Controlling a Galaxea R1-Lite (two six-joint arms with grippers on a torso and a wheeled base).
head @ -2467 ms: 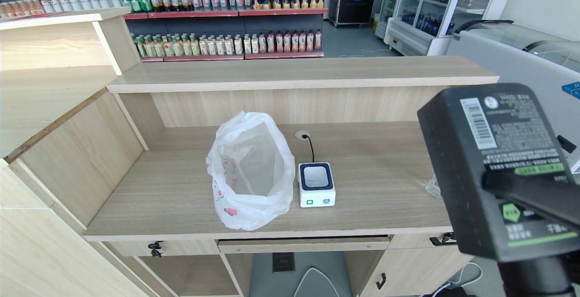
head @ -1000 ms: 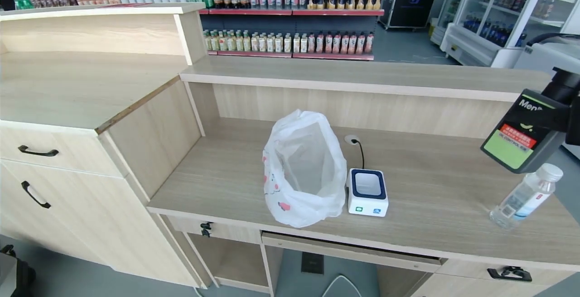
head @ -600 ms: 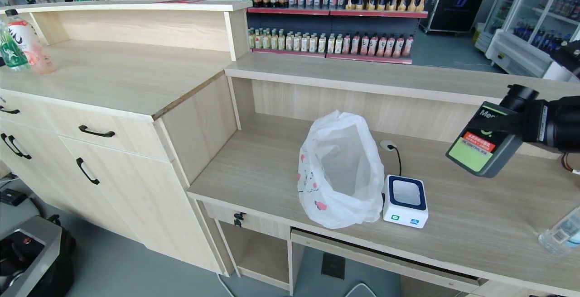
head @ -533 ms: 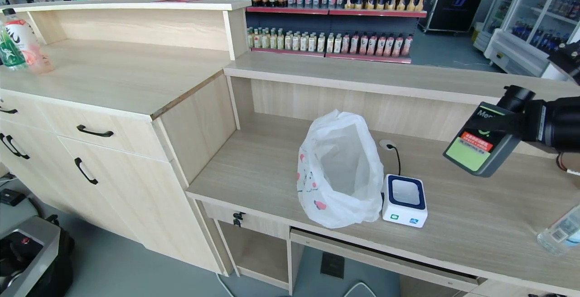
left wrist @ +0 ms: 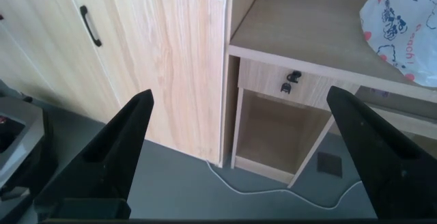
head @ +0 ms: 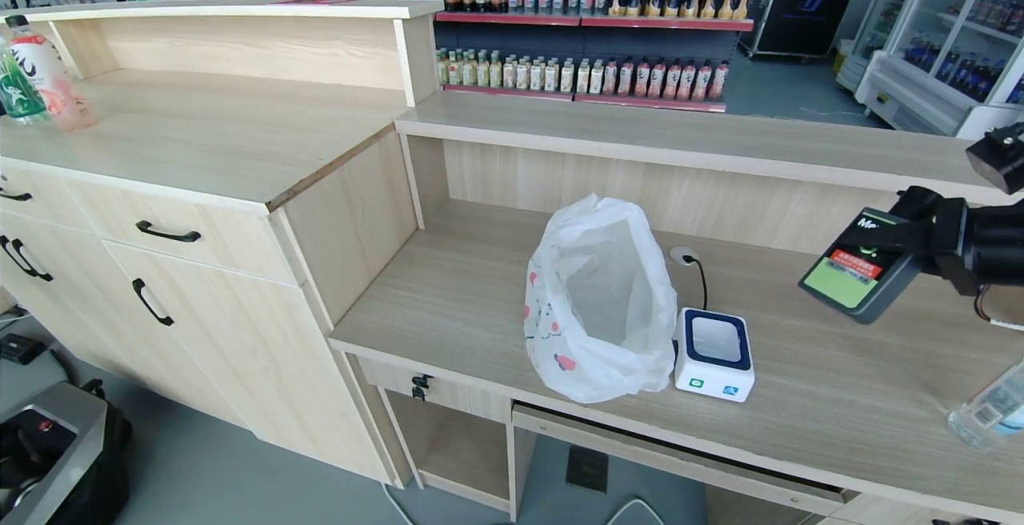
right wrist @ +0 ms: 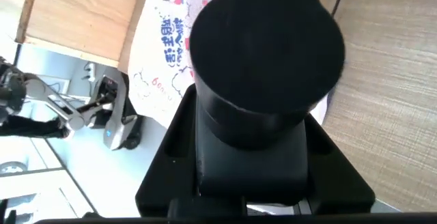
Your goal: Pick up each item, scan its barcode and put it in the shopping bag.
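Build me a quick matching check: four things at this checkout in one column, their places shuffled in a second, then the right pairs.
Things:
1. shopping bag
2. scanner
3. dark bottle
4. clear water bottle

Places:
A. held in the right pincer, above the counter
B. standing open, mid-counter
C. on the counter at the robot's far right
D. just right of the bag, its cable running toward the back

Pairs: 1-B, 2-D, 3-A, 4-C
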